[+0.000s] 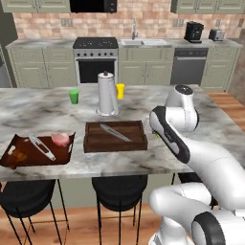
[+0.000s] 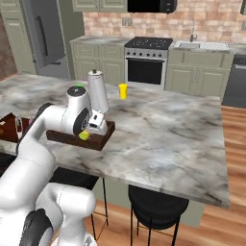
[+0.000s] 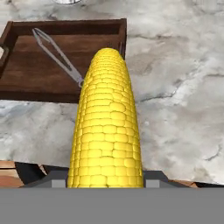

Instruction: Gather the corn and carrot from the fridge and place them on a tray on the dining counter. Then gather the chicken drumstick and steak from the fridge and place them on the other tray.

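Corn (image 3: 107, 127), yellow and kernelled, sat clamped lengthwise in the hand (image 2: 90, 129), just off the near right corner of a dark wooden tray (image 3: 65, 89) on the marble tabletop (image 3: 175, 100). Metal tongs (image 3: 57, 54) lay in that tray. Second tray (image 1: 36, 153) to the left held pink meat (image 1: 60, 139).

The arm (image 1: 191, 158) is built of glossy white, rounded shells, with dark grey bands at the joints. A dark round cap tops the joint just behind the hand. The gripper (image 2: 92, 129) has a pale boxy body, and its finger tips (image 3: 57, 183) are small grey blocks.
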